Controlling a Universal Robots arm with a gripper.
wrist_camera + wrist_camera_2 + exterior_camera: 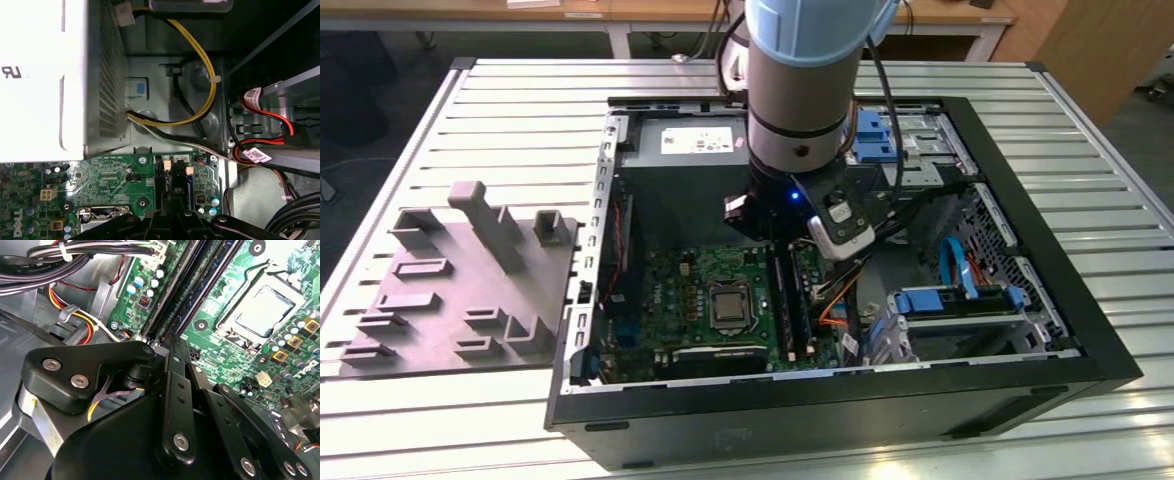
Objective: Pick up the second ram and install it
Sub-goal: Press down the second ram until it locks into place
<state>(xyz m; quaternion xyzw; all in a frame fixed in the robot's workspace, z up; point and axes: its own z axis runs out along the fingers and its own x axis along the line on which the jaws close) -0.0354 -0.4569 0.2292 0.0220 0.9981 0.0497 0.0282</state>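
My gripper (781,240) hangs inside the open computer case (1067,330), low over the far end of the long black memory slots (798,305), beside the grey power-supply box (680,140). In the second wrist view its fingers (170,370) are drawn together, and the gripper (168,340) is shut at the slots' end. A thin dark strip that looks like the second ram (200,287) runs along one slot; I cannot tell whether the tips touch it. In the first wrist view the gripper (172,217) sits just short of the slots' white latches (167,163).
A grey holder block (454,290) lies on the slatted table, at the exterior view's left of the case. The processor socket (262,310) sits beside the slots. Yellow and black cables (210,95) loop near the power supply (45,75). Blue drive bays (961,300) stand at the exterior view's right.
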